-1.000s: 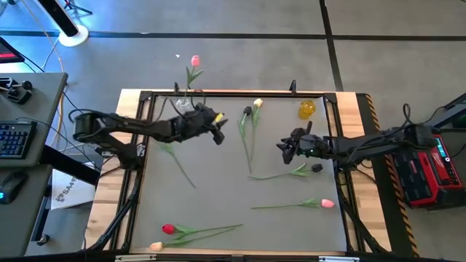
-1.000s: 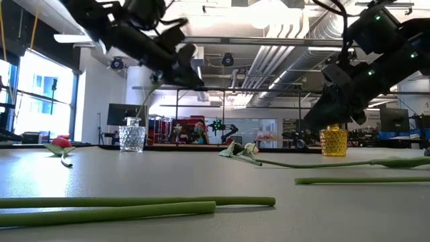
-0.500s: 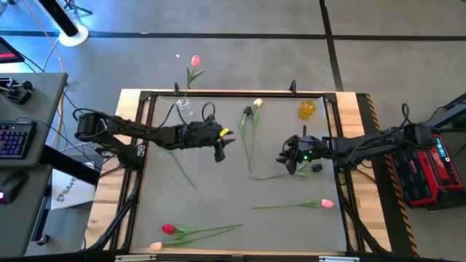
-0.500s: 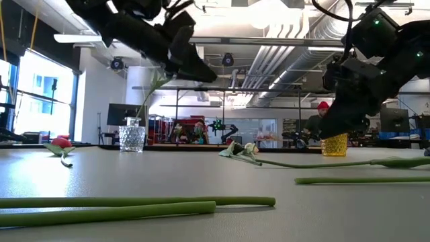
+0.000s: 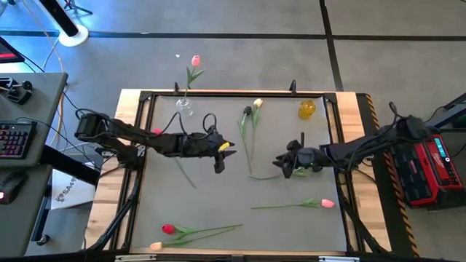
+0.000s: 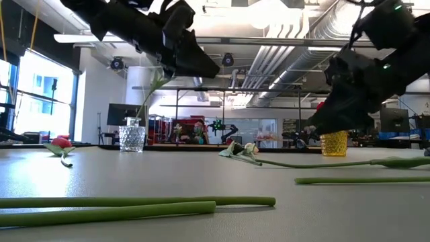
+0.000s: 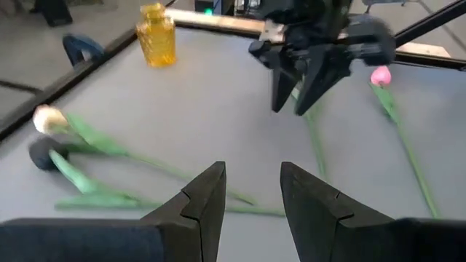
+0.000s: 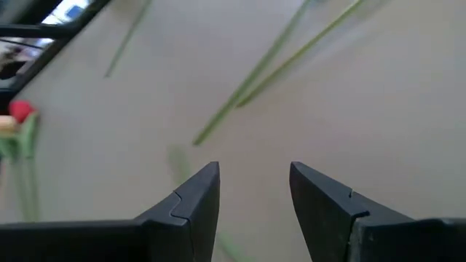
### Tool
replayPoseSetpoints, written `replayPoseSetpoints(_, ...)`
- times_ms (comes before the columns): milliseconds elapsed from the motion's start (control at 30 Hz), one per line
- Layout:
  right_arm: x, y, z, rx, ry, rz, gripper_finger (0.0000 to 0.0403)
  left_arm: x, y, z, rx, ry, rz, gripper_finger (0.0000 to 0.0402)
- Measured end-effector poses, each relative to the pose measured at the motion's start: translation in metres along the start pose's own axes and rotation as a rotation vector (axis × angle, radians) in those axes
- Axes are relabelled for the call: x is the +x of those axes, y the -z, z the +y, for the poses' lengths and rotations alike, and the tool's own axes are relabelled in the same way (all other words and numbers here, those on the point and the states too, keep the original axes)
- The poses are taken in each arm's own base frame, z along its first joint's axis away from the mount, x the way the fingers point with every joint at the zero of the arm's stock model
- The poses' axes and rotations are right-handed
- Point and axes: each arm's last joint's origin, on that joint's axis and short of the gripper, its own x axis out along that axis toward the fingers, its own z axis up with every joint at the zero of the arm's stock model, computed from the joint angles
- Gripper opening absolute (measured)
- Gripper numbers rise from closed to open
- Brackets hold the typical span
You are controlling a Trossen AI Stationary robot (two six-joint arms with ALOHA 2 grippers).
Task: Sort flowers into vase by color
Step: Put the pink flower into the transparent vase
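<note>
Nearest the front edge of the grey worktop [image 5: 218, 196], a red tulip [image 5: 168, 229] and a cream tulip [image 5: 155, 247] lie side by side, their stems running toward the middle. Farther in, toward the right side, a pink tulip [image 5: 327, 204] lies flat with its stem pointing to the left.

Over the middle of the worktop both arms reach inward. The left end effector [image 5: 219, 161] hangs above the surface, its fingers [image 7: 200, 196] standing apart with nothing between them; the green stem [image 5: 182, 169] of a pink-red tulip lies on the worktop just beside it. The right end effector [image 5: 280, 163] faces it from the other side, also with its fingers [image 8: 193, 196] apart and empty, over a tulip stem [image 5: 263, 176] that lies on the worktop; whether it touches the stem cannot be told. The near-black head [image 5: 317, 168] of that flower lies beside the right arm.

Beyond them, a second near-black tulip [image 5: 247, 111] and a cream-yellow tulip [image 5: 258, 103] lie with heads close together near the far edge, stems trailing toward the middle. At the far edge stand a clear glass vase [image 5: 184, 107] holding an upright pink tulip [image 5: 195, 61], and, well apart to the right, an empty amber glass vase [image 5: 306, 109].
</note>
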Motion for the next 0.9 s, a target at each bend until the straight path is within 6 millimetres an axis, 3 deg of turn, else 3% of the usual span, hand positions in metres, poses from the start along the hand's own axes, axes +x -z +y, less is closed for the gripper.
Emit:
replayPoseSetpoints(333, 0.0, 0.041, 0.026, 0.059, -0.041, -0.01, 0.0156, 0.017, 0.029, -0.035, -0.003, 0.063, 0.029, 0.0119)
replayPoseSetpoints(533, 0.002, 0.055, 0.031, 0.103, -0.046, -0.019, 0.0156, 0.017, 0.035, -0.043, -0.036, 0.07, 0.054, 0.0119)
replayPoseSetpoints(700, 0.006, 0.058, 0.027, 0.098, 0.0, -0.038, 0.0156, 0.016, 0.037, -0.04, -0.039, 0.014, 0.071, 0.0119)
replayPoseSetpoints(900, 0.01, 0.045, 0.024, 0.158, -0.037, 0.041, 0.0156, 0.02, 0.035, -0.029, -0.08, -0.038, 0.067, 0.0119)
